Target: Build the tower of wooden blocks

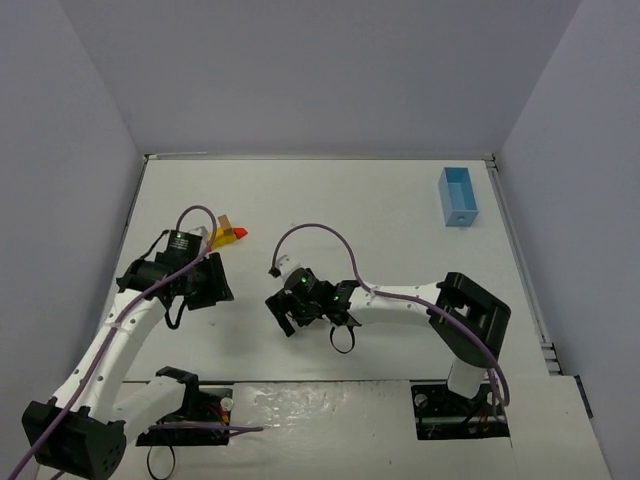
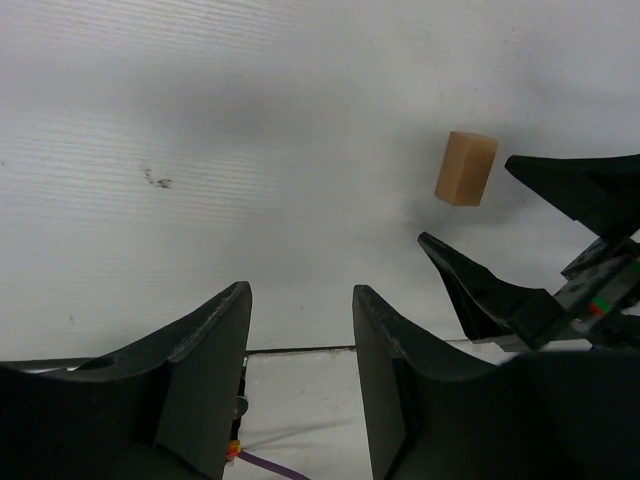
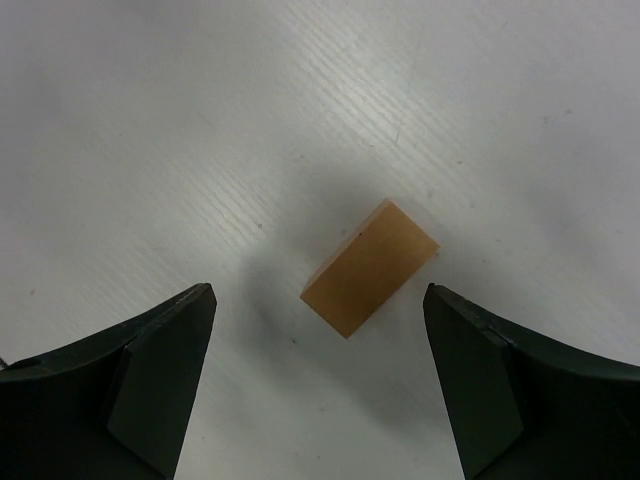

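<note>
The right end effector (image 3: 318,290) hangs open astride the plain tan wooden cuboid block (image 3: 372,265), which lies skewed on the white bench (image 3: 150,120). Closing on its corners could spin it loose. The left end effector (image 2: 300,292) gapes empty; the small yellow-and-red wooden pieces (image 1: 231,233) sit close together.

Reaching up the left side with the left arm (image 1: 110,340), elbow bent, left gripper (image 2: 300,300) holding its fingers partly spread. Stretching the right arm (image 1: 400,305) leftward across the middle, right gripper (image 3: 318,292) pointing downward, fingers gaping wide.
</note>
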You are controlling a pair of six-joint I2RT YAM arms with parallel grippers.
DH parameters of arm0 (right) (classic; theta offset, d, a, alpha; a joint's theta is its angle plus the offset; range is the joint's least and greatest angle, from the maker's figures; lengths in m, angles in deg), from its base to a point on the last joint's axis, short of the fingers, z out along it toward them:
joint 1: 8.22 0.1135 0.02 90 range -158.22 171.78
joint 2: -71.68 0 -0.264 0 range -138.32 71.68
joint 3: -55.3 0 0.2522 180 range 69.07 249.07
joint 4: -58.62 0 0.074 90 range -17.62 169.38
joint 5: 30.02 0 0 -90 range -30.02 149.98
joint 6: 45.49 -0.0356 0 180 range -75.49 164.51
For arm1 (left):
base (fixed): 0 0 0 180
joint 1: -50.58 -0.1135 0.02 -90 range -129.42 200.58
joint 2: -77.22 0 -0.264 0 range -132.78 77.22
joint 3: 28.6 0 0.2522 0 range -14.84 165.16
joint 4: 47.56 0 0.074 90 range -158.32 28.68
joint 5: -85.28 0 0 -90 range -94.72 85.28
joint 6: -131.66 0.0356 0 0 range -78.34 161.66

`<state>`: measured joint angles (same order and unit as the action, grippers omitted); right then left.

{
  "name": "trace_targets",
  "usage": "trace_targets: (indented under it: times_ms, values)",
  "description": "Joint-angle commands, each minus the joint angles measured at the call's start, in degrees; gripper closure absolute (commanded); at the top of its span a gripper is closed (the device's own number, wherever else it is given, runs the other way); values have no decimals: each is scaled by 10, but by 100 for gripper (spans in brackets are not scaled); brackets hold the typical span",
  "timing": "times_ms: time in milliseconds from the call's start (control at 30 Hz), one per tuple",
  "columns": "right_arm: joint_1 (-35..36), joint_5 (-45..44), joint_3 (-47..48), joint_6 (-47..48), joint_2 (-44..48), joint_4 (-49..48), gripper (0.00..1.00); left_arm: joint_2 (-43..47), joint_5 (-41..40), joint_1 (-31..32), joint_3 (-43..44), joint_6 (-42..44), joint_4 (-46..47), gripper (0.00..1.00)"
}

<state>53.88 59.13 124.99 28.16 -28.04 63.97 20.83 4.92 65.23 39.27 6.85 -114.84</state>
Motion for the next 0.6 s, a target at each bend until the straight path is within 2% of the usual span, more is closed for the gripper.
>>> trace_targets:
  times_ms: [0, 233, 400, 567]
  values:
    - [-31, -93, -23, -26, 141, -10, 17, -34, -38, 80, 38, -65, 34, 58]
    - [-130, -123, -138, -55, 298, 17, 14, -113, -133, 205, 57, -152, 95, 58]
    - [-148, -215, -187, -93, 416, 75, 11, -203, -148, 266, 85, -174, 144, 58]
    - [-167, -239, -236, -132, 514, 119, 8, -298, -161, 295, 133, -178, 152, 58]
